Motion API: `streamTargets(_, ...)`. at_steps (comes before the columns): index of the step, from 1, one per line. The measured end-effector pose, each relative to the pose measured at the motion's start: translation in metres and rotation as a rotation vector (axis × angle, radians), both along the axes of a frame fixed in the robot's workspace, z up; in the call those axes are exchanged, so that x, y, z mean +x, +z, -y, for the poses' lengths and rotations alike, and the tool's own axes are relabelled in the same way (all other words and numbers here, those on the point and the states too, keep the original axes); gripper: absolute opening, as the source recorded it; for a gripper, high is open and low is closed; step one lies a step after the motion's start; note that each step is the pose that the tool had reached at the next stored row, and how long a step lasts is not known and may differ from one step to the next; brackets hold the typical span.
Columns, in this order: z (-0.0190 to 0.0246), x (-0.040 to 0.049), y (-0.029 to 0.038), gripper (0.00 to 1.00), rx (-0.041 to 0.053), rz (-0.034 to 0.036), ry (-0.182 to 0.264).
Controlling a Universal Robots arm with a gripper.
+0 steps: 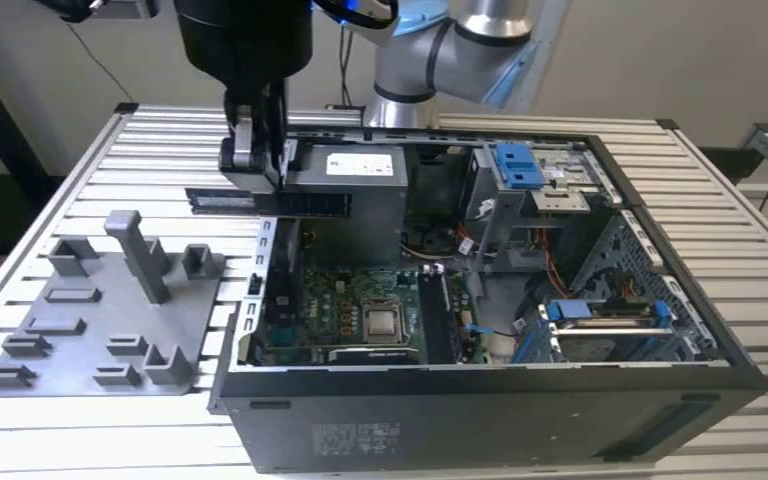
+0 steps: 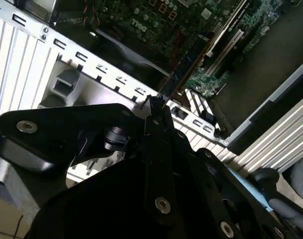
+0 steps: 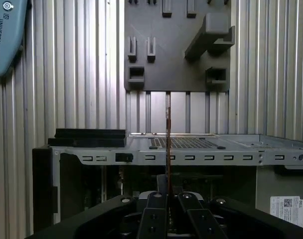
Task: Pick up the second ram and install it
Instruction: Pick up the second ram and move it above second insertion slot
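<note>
Dark circuit board with black chips: the second ram [image 1: 307, 205], a thin flat stick.

Exterior view: the stick is held level in the air, one flat face toward the camera. The black end effector [image 1: 256, 186] is clenched across it near mid-length. It hangs above the wall of the open computer case [image 1: 491, 420] on the exterior view's left. One end reaches out over the slatted worktop [image 1: 171, 135] and the other over the case interior. The green motherboard [image 1: 344, 300] lies below, well apart from the stick. The grey tray [image 1: 91, 325] sits on the worktop just beside the case.

Second wrist view: the second ram [image 2: 185, 67] juts from the end effector [image 2: 155, 107] as a narrow blade. The motherboard [image 2: 156, 20] and its slots lie beyond, not touching it.

First wrist view: the second ram [image 3: 168, 129] shows edge-on as a thin line. It stands out from between the pinched fingers [image 3: 152, 219], crosses the case wall [image 3: 216, 157] and points toward the grey tray [image 3: 166, 59].

Handling, as judged:
- Light, stiff and thin.
- Chips and contact edge look fragile.
- The smooth faces may slip or pivot in a narrow pinch.
- Best taken across the flat faces near mid-length, along the edge opposite the contacts, leaving the contact edge and both short ends free.
- The present hold appears to match this.
</note>
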State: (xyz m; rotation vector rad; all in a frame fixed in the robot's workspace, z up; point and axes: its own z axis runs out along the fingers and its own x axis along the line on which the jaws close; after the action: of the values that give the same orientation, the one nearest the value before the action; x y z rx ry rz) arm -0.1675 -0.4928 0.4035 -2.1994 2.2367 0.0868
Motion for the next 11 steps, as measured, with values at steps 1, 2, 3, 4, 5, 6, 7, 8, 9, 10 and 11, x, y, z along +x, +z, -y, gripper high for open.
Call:
streamTargets(1, 0.0, 0.0023, 0.0, 0.14, 0.0, 0.0, 0.0)
streamTargets(2, 0.0, 0.0046, 0.0, 0.14, 0.0, 0.0, 0.0)
streamTargets(3, 0.0, 0.007, 0.0, 0.14, 0.0001, 0.0, 0.0)
streamTargets(4, 0.0, 0.0093, 0.0, 0.14, 0.0, 0.0, 0.0)
streamTargets(5, 0.0, 0.0115, 0.0, 0.14, 0.0, 0.0, 0.0)
streamTargets(6, 0.0, 0.0138, 0.0, 0.14, 0.0, 0.0, 0.0)
streamTargets(7, 0.0, 0.016, 0.0, 0.14, 0.0, 0.0, 0.0)
streamTargets(8, 0.0, 0.0183, 0.0, 0.14, 0.0, 0.0, 0.0)
streamTargets(9, 0.0, 0.0205, 0.0, 0.14, 0.0, 0.0, 0.0)
streamTargets(10, 0.0, 0.0227, 0.0, 0.14, 0.0, 0.0, 0.0)
streamTargets(11, 0.0, 0.025, 0.0, 0.14, 0.0, 0.0, 0.0)
